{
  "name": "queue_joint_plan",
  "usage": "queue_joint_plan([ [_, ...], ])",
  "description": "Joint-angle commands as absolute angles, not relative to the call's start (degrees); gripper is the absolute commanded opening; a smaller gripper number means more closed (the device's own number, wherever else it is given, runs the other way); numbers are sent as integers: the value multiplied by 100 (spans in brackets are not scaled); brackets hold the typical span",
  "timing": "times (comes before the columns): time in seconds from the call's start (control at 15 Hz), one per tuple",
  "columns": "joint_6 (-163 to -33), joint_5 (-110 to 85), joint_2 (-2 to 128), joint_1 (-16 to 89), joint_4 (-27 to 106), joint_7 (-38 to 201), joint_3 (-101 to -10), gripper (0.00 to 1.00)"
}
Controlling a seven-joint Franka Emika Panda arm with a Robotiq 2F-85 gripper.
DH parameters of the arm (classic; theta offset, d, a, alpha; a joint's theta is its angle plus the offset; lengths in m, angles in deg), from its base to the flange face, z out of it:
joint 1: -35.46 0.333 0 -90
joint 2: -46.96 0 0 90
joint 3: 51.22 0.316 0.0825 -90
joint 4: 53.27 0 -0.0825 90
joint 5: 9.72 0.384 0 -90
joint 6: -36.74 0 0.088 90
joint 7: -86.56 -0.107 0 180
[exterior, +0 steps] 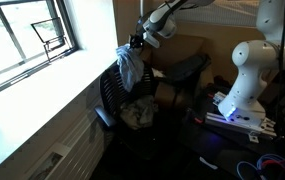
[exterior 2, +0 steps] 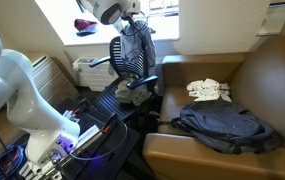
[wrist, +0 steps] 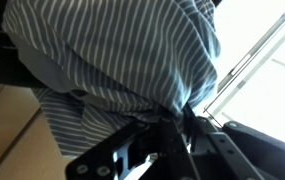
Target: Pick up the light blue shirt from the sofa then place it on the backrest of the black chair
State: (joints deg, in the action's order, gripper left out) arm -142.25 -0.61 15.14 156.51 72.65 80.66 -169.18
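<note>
The light blue striped shirt (exterior: 130, 66) hangs from my gripper (exterior: 137, 42) above the backrest of the black chair (exterior: 110, 92). In an exterior view the shirt (exterior 2: 134, 48) drapes down over the chair's backrest (exterior 2: 122, 62), with my gripper (exterior 2: 132, 22) at its top. In the wrist view the striped shirt (wrist: 112, 50) fills the upper frame and is bunched between my gripper's fingers (wrist: 177, 120), which are shut on it. The brown sofa (exterior 2: 242, 80) lies off to the side.
A dark blue backpack (exterior 2: 222, 128) and a white cloth (exterior 2: 208, 90) lie on the sofa seat. A window and sill (exterior: 42, 70) run behind the chair. The robot base (exterior: 244, 85) and cables (exterior 2: 42, 150) stand near the chair.
</note>
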Motion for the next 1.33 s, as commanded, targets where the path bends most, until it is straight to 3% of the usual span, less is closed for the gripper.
queue_joint_plan([
  [0.0, -13919, -279, 1354, 15458, 7267, 8093, -16814, 39],
  [0.07, -13829, -337, 1254, 15375, 7263, 8131, -16796, 15],
  [0.13, -13854, -342, 1218, 15368, 7253, 8135, -16804, 18],
  [0.27, -13856, -340, 1222, 15400, 7244, 8126, -16796, 32],
  [0.33, -13858, -338, 1228, 15417, 7242, 8120, -16789, 63],
  [0.47, -14049, -348, 1645, 15826, 7280, 7880, -17307, 67],
  [0.73, -14061, -933, 2259, 16577, 7189, 7883, -18566, 95],
  [0.87, -14058, -1178, 2570, 17024, 7197, 7914, -19239, 100],
  [1.13, -14014, -2061, 3135, 18086, 7191, 7712, -20772, 100],
  [1.2, -14026, -1739, 2746, 17582, 7104, 7918, -20124, 100],
  [1.27, -14022, -1794, 2831, 17687, 7101, 7853, -20270, 100],
])
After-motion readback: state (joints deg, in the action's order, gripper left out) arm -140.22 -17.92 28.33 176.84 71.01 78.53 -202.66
